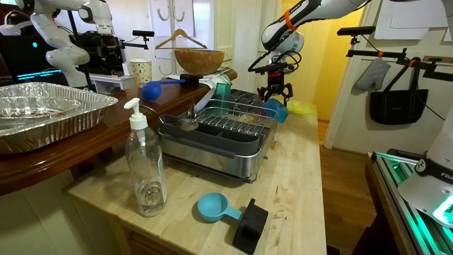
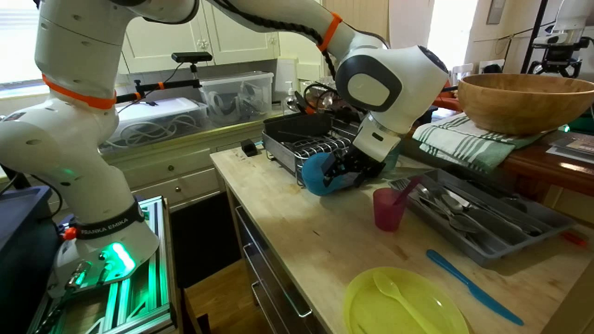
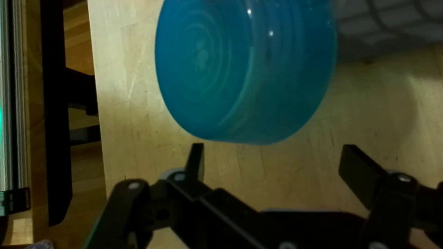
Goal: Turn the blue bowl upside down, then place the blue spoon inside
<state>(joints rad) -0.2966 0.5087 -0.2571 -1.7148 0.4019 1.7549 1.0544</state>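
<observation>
In an exterior view, the plate (image 2: 364, 308) lies at the near end of the table (image 2: 297, 222), a spoon (image 2: 403, 301) on it. Right of the plate is a knife (image 2: 473, 285); farther, a cup (image 2: 386, 211) stands left of the cutlery tray (image 2: 524, 247), which holds cutlery (image 2: 457, 220). The bowl (image 2: 313, 174) is beyond and left of the cup, before the dish rack (image 2: 280, 150). At far right, a second bowl (image 2: 524, 109) sits on a towel (image 2: 487, 148) on the counter (image 2: 552, 155). In an exterior view, a bottle (image 1: 145, 170) stands before the dish rack's left end, right of a foil tray (image 1: 60, 127).
</observation>
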